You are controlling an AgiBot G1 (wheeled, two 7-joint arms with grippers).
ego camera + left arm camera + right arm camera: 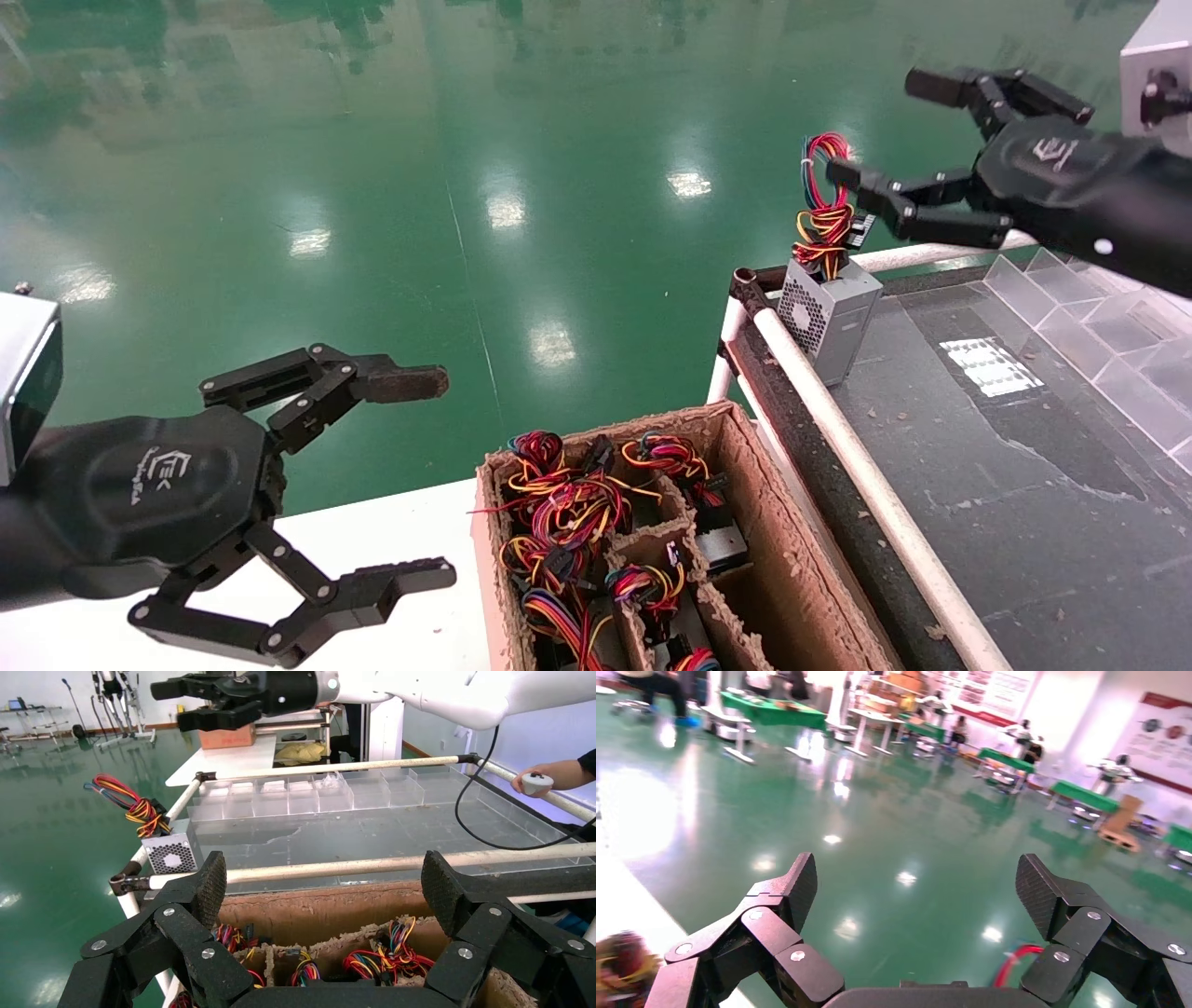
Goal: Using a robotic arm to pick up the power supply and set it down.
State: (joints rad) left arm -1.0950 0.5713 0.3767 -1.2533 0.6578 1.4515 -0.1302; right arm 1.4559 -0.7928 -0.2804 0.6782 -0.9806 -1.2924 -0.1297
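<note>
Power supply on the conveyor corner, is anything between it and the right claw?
Nothing solid. The right claw is open in the air above the power supply, which stands at the belt's corner. Only its own wire bundle rises between them, right beside the lower finger. The left claw is open, off by the tray.

The power supply (832, 317) stands on the dark conveyor table's (1024, 522) corner.

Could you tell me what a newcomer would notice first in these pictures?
The power supply stands upright at the black bench's far left corner, its coloured wires sticking up. The right pincer hangs open above those wires, holding nothing. Nearer, the left pincer hangs open beside a cardboard tray crammed with more wiring.
</note>
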